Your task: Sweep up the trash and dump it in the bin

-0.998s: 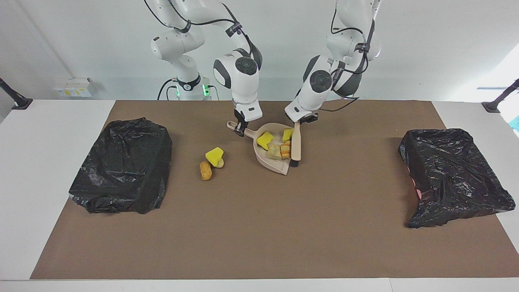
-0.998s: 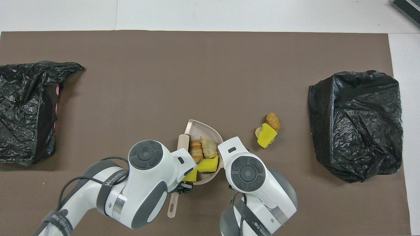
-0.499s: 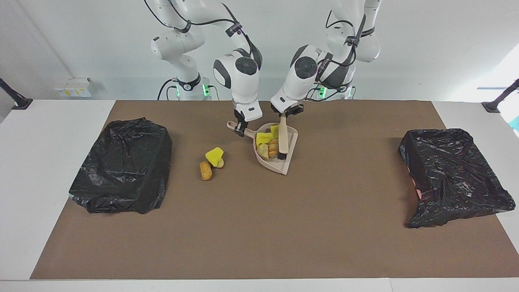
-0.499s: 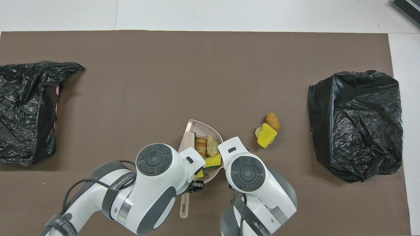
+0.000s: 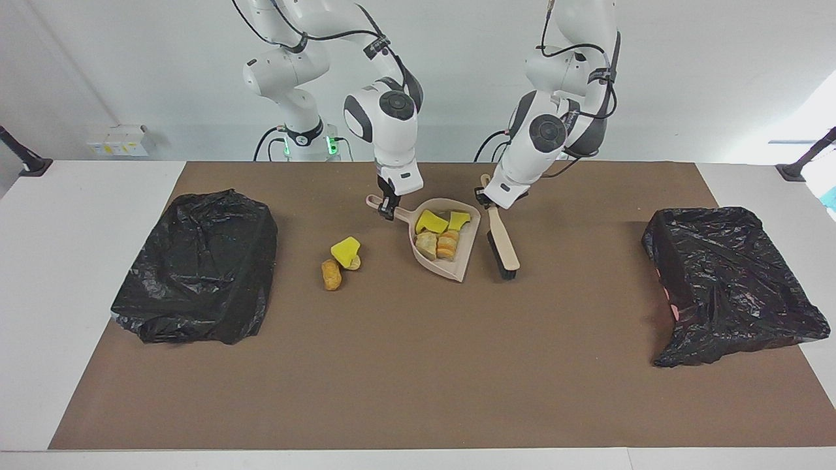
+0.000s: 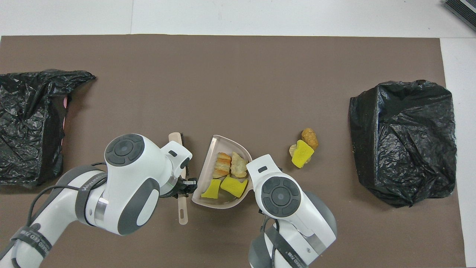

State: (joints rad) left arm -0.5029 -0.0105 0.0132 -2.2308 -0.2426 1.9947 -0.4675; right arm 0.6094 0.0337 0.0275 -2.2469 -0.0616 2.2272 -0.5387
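Observation:
A beige dustpan [image 5: 457, 264] [image 6: 215, 143] lies on the brown mat and holds several pieces of trash [image 5: 439, 234] [image 6: 227, 175], yellow sponge chunks and tan bread lumps. My right gripper [image 5: 390, 207] is shut on the dustpan's handle; in the overhead view its own wrist hides it. My left gripper [image 5: 491, 198] [image 6: 183, 186] is shut on the handle of a brush [image 5: 503, 247] [image 6: 176, 139]. The brush slants down beside the pan toward the left arm's end, bristles at the mat. More trash, a yellow sponge [image 5: 345, 250] [image 6: 302, 154] and a tan lump [image 5: 331, 274] [image 6: 309, 137], lies on the mat toward the right arm's end.
Two bins lined with black bags stand on the mat. One bin [image 5: 196, 264] [image 6: 405, 141] is at the right arm's end and the other bin [image 5: 731, 281] [image 6: 29, 123] is at the left arm's end.
My left gripper swung the brush out of the dustpan toward the left arm's end. The trash in the pan shifted back toward the handle. The right arm and pan stayed put.

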